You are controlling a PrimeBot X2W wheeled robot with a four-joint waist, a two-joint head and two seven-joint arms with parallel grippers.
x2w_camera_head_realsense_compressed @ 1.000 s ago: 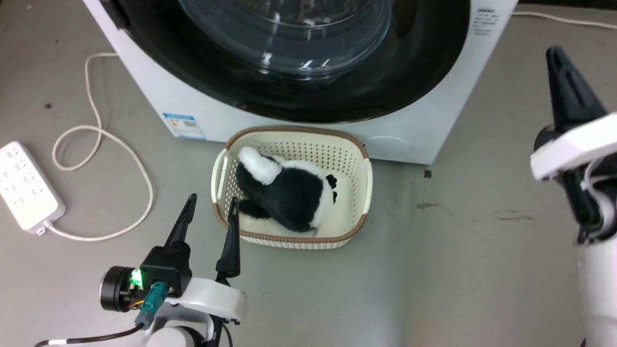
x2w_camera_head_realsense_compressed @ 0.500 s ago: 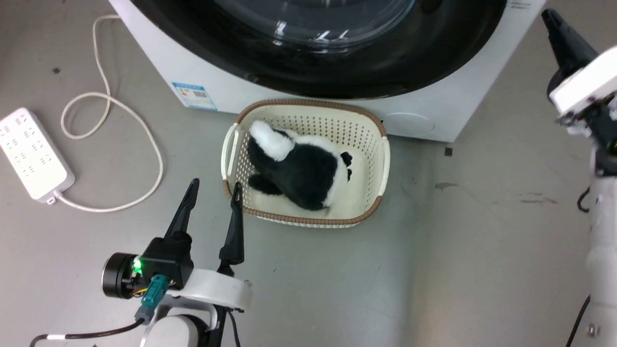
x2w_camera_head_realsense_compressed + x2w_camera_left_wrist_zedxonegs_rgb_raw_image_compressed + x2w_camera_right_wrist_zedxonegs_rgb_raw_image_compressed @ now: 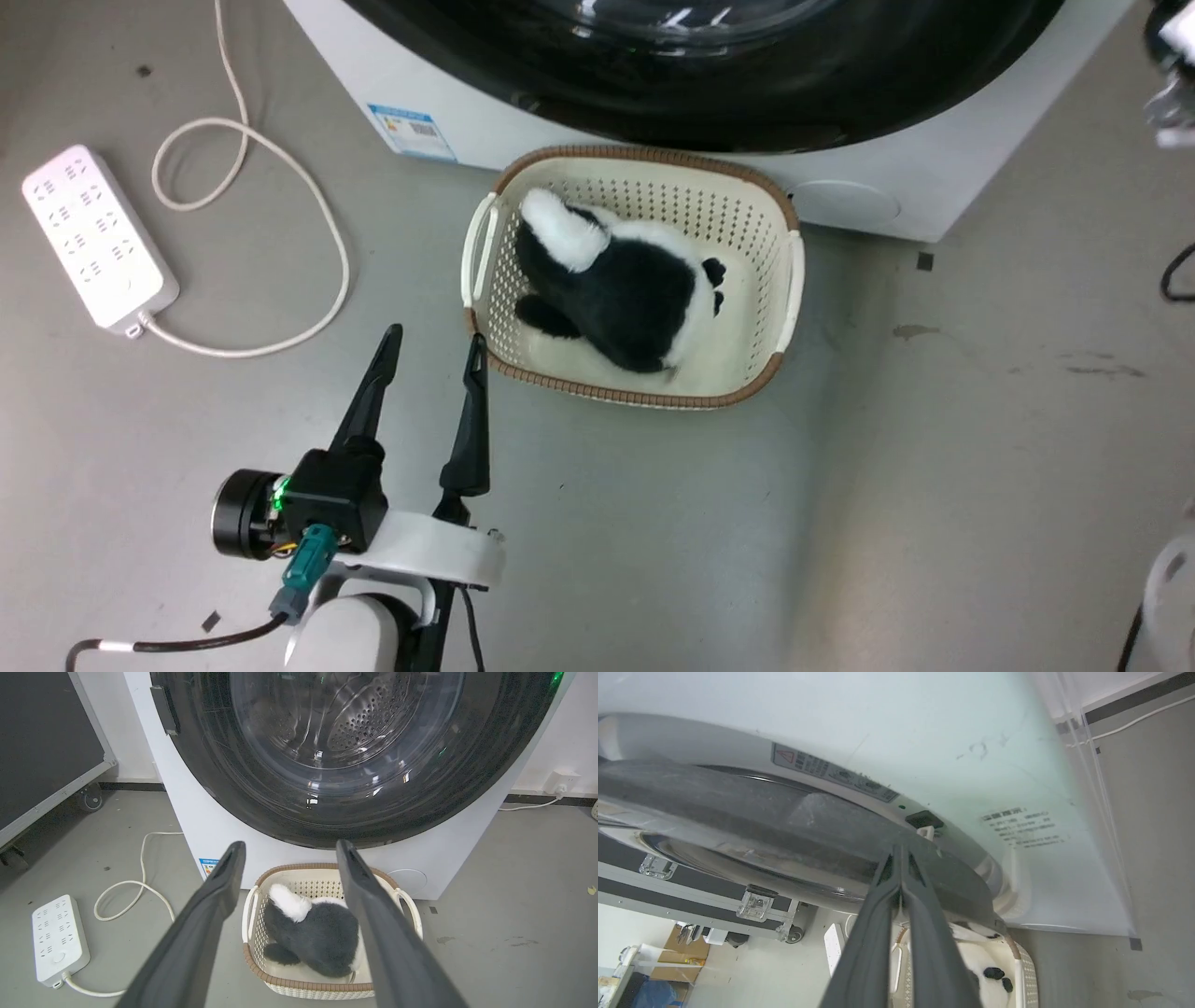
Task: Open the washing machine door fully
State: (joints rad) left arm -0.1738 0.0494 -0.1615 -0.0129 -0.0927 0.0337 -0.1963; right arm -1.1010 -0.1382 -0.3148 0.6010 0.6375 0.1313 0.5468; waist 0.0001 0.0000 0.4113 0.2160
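Grey floor [image 3: 653, 523] | washing machine [image 3: 924, 187] blue label [image 3: 412, 132] unreadable | left gripper [image 3: 436, 333] spread, empty | right gripper [image 3: 900, 847] clenched

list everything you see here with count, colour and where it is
washing machine: one, white, on the floor ahead
door: one, black rim with clear glass, on the machine's front
basket: one, cream with brown rim, on the floor before the machine
plush toy: one, black and white, inside the basket
power strip: one, white, on the floor left of the basket
cord: one, white, looping from the power strip
wheeled case: one, black, left of the machine
wall socket: one, white, right of the machine
left gripper: one, dark, open, near the basket
right gripper: one, dark, shut, at the door's edge
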